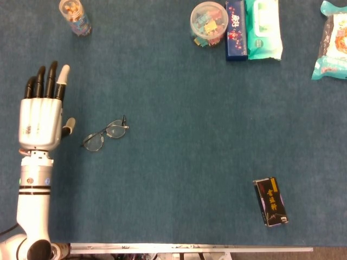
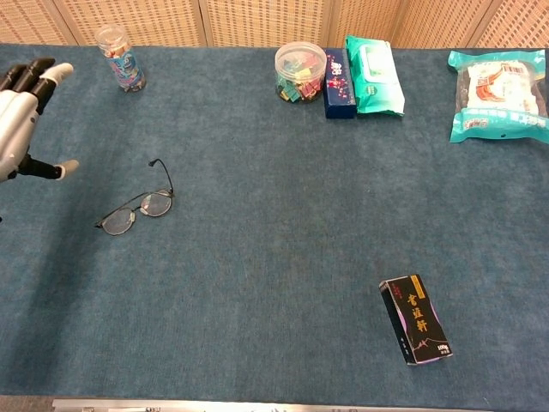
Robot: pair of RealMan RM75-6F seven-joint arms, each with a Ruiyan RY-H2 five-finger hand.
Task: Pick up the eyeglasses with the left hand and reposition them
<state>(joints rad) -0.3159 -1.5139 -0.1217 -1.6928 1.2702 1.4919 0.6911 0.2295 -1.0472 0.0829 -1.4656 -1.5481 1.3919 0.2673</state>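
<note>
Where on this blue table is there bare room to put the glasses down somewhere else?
The widest bare stretch lies mid-table, between the eyeglasses and the black box. The near edge left of that box is bare too. The far edge is crowded: clip tub, blue box, wipes pack.
</note>
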